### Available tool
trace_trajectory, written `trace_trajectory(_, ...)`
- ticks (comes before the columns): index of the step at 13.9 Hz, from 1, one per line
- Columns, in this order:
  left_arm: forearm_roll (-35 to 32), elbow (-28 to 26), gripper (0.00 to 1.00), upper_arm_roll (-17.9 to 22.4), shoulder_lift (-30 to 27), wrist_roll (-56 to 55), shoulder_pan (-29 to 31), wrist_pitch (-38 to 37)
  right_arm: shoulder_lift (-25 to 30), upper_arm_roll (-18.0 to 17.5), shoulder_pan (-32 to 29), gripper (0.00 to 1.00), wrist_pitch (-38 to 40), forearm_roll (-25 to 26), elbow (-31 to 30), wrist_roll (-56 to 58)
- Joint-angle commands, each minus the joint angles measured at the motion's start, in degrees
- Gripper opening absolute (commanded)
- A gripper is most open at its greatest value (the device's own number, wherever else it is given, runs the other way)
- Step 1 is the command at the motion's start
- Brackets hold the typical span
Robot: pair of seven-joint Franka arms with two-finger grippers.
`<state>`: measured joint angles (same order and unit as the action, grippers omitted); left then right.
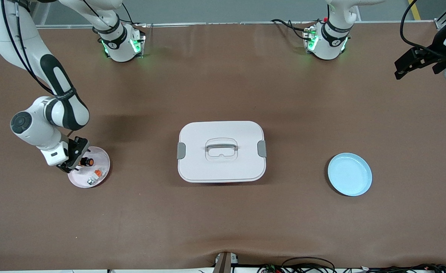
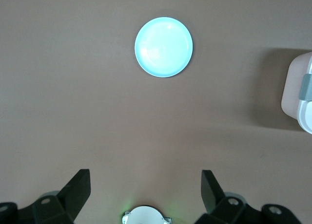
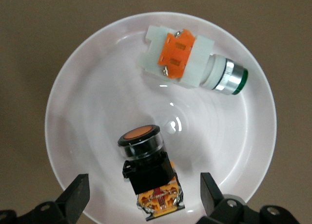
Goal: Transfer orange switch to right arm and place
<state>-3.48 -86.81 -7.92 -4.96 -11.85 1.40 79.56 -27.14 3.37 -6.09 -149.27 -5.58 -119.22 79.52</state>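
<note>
Orange switch under spread right pincer

Whole table is seen from high front, facing bases. Blue plate is viewed from well above left gripper. White plate, viewed close under right gripper, is shared with front.

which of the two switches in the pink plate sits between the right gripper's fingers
The black-bodied orange switch, lying between the open right gripper fingers. The white-bodied switch with the orange tab and green tip lies clear of them.
</note>
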Motion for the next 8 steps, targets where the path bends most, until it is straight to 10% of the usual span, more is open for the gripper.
trace_trajectory(1,0.2,0.2,1.0,-0.5,-0.8,0.3,0.2,-1.0,5.4,-0.1,-0.1,1.0,11.3,0.0,2.8,-6.7)
trace_trajectory(8,0.2,0.2,1.0,-0.4,-0.1,0.3,-0.2,-0.5,7.1,2.4,-1.6,1.0,39.7,1.0,21.5,-18.4)
